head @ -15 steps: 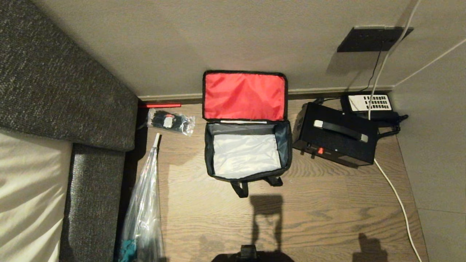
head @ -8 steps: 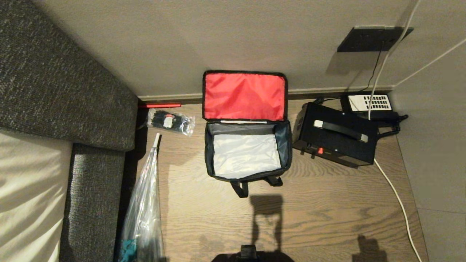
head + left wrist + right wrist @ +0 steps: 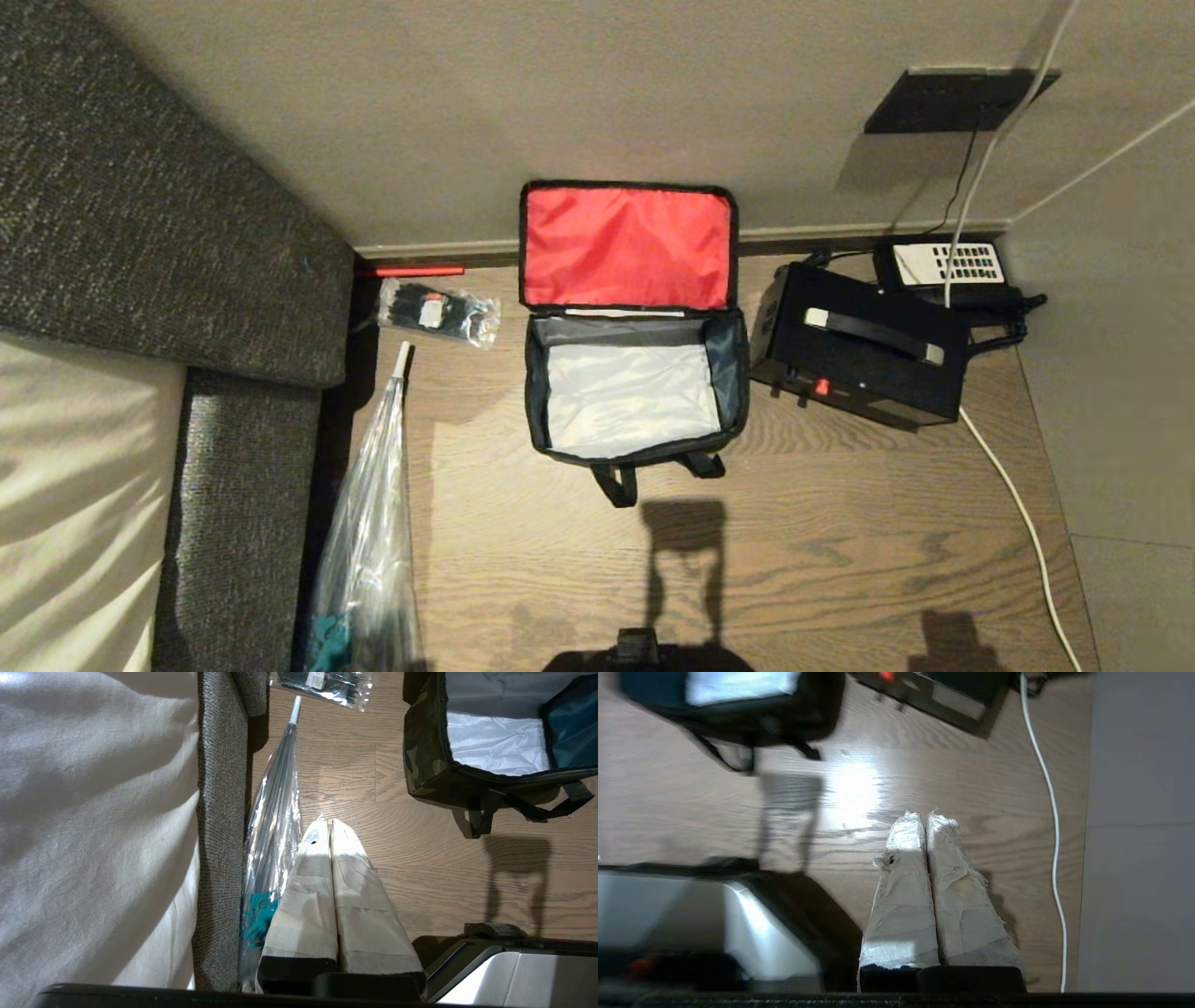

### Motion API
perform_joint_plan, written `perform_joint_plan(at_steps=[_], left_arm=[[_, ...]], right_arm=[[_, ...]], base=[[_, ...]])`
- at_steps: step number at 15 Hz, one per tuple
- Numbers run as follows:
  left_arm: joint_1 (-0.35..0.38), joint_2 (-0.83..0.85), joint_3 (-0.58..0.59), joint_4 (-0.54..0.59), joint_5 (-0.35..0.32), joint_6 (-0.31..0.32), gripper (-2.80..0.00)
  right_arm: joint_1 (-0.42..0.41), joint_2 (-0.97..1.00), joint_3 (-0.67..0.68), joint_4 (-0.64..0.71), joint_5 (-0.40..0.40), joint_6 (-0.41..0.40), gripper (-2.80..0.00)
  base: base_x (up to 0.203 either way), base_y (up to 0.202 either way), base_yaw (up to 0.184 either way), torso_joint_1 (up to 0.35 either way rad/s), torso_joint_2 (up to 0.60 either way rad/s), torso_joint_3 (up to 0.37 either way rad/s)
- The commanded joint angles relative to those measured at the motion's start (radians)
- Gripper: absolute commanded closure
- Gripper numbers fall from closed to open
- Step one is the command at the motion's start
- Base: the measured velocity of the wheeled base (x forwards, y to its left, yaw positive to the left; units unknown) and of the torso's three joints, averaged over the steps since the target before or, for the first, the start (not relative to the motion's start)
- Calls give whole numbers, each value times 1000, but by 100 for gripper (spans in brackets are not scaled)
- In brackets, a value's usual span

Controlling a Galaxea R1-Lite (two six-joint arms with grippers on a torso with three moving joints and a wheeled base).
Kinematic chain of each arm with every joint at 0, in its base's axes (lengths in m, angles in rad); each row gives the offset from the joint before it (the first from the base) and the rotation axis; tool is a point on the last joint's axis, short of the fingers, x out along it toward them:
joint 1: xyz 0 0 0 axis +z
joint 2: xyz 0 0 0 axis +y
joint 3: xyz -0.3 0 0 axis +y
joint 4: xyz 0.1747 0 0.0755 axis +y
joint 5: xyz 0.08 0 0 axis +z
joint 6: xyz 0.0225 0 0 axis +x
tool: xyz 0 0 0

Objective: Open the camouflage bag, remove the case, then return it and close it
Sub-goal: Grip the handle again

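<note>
The camouflage bag stands open on the wooden floor in the head view, its red-lined lid leaning back against the wall and its grey interior empty. The black case with a black handle and a small red latch lies on the floor just right of the bag. My left gripper is shut and empty, high over the floor near the sofa, well short of the bag. My right gripper is shut and empty over bare floor, short of the case. Neither arm shows in the head view.
A grey sofa fills the left side. A clear-wrapped umbrella lies along it, and a small plastic bag sits near the wall. A black telephone and a white cable lie right of the case.
The bag and the case have not moved. A shadow at the bottom right of the floor has slid lower toward the frame's edge.
</note>
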Motion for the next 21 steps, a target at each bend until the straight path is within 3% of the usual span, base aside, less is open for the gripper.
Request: perform_joint_plan(at_steps=[1, 3, 5, 9, 11, 13, 17, 21], left_arm=[[1, 0, 3, 0, 1, -1, 0], [1, 0, 3, 0, 1, -1, 0], [1, 0, 3, 0, 1, -1, 0], [1, 0, 3, 0, 1, -2, 0], [1, 0, 3, 0, 1, -1, 0], [1, 0, 3, 0, 1, -1, 0], [1, 0, 3, 0, 1, -1, 0], [1, 0, 3, 0, 1, -1, 0]], right_arm=[[0, 2, -244, 320, 76, -1, 0], [0, 3, -369, 504, 222, -1, 0], [0, 4, -406, 540, 291, 26, 0], [-2, 66, -484, 440, 297, 88, 0], [8, 255, -564, 424, 277, 151, 0], [28, 558, -613, 386, 232, 158, 0], [54, 1136, -632, 152, 109, 47, 0], [71, 1588, -628, -375, 85, -29, 0]], base=[[0, 0, 0, 0, 0, 0], [0, 0, 0, 0, 0, 0], [0, 0, 0, 0, 0, 0], [0, 0, 0, 0, 0, 0], [0, 0, 0, 0, 0, 0], [0, 0, 0, 0, 0, 0], [0, 0, 0, 0, 0, 0], [0, 0, 0, 0, 0, 0]])
